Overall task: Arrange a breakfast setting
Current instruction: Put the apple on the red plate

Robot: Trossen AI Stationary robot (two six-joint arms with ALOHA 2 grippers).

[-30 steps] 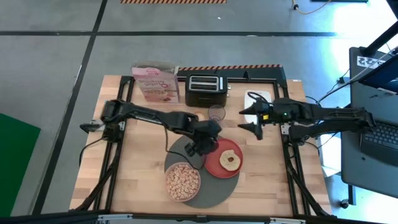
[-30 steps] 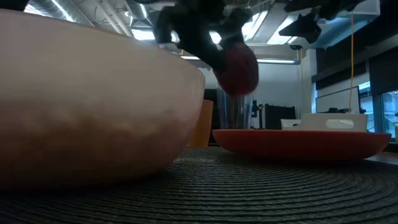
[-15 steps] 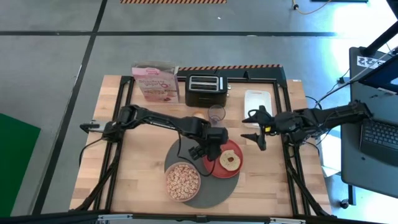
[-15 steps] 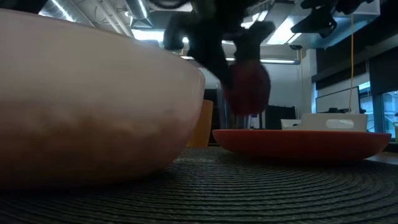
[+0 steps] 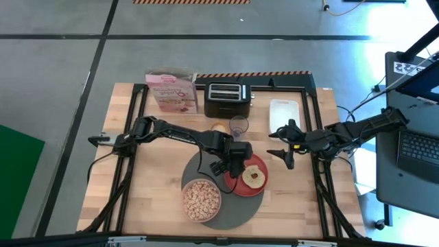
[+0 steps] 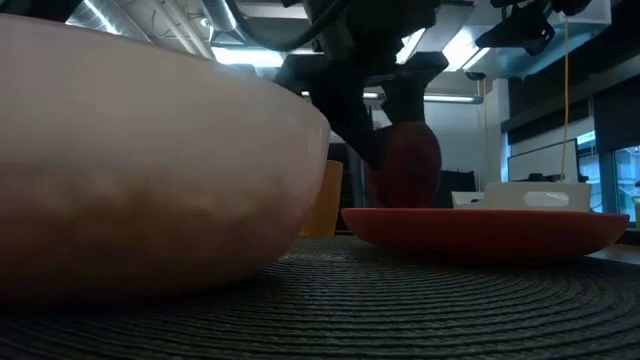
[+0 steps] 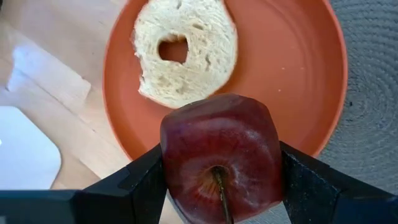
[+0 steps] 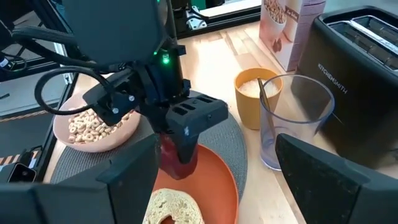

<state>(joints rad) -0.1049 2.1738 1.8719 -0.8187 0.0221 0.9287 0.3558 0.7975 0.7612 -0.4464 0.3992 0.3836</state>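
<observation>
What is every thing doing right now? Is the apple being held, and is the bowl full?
apple: held in the left hand, over the red plate
bagel half: lying flat on the plate
bowl: holding cereal
clear glass: upright, a thin brown stick standing in it
right hand: open, holding nothing

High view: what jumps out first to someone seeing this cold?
The left gripper over the near-left edge of the red plate, shut on a dark-red apple held just above it. A bagel half lies in the middle of that plate, and a pale bowl of cereal sits beside it on the grey mat. The right gripper hangs open off the plate's right.
</observation>
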